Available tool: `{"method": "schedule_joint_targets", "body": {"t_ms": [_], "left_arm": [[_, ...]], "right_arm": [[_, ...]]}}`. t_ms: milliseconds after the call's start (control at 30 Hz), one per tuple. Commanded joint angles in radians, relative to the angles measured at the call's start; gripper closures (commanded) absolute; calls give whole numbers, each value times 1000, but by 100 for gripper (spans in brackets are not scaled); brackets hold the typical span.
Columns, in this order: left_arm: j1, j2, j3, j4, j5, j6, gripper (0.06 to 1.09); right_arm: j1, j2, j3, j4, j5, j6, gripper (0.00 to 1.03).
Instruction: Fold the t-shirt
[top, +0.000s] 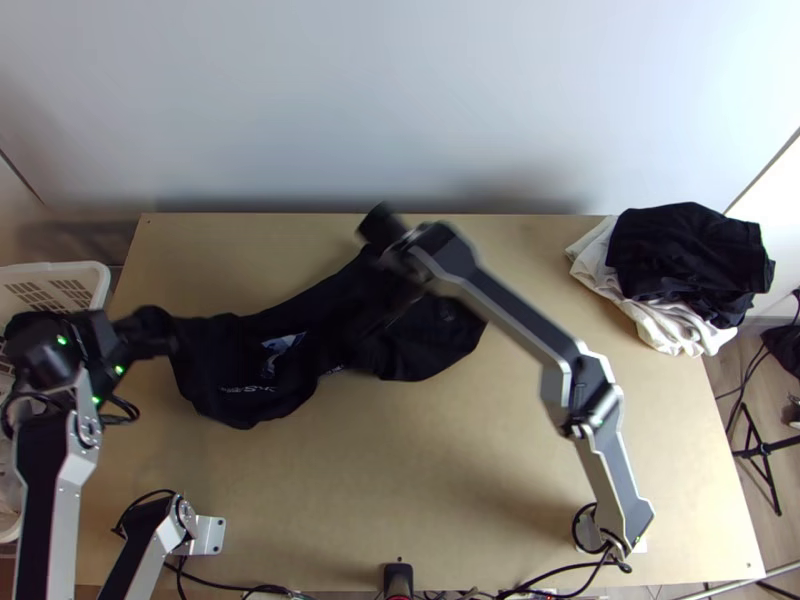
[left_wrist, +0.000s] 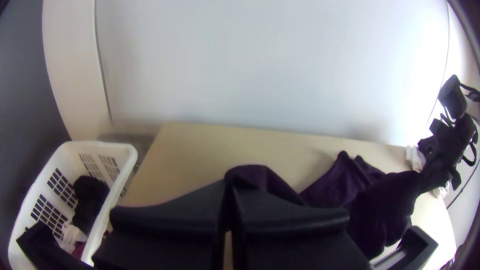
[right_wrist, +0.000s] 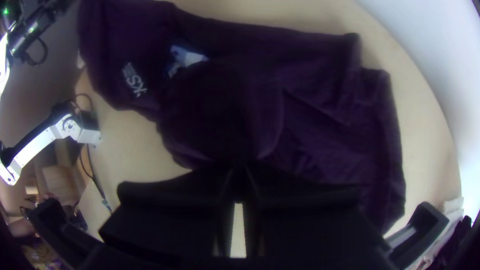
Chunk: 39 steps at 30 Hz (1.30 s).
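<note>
Fingers (left_wrist: 175, 212) of left gripper (top: 170, 335), right gripper (top: 400, 292) clenched on bunched dark t-shirt (top: 225, 365).

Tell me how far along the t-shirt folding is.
It looks early. Done: the dark t-shirt is on the table, but bunched and uneven, with no neat fold visible. In hand: the left gripper and the right gripper both appear closed on its cloth. Left: probably spreading it flat, then all the folding.

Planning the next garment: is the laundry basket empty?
No, the white laundry basket holds a black cloth and a white cloth.
</note>
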Motion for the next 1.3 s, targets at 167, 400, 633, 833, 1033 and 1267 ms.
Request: {"method": "schedule_joint_targets", "body": {"t_ms": [167,400,633,833,1033,1267], "left_arm": [[49,124,354,-20,-2,-113,105],[56,216,641,-91,-2,-165,105],[81,300,951,-152,-2,-213,105],[139,332,1122,-155,-2,-240,105],[210,335,1259,-118,-2,-312,105],[262,340,1412,-112,-4,-354,105]], "right_arm": [[-215,-244,5,-80,114,-10,100],[-246,-356,5,-80,212,-34,100],[-195,-433,12,-79,330,-77,100],[-108,-490,28,-23,489,-131,100],[-28,-542,29,53,563,-189,100],[102,-573,46,109,678,-274,100]]}}
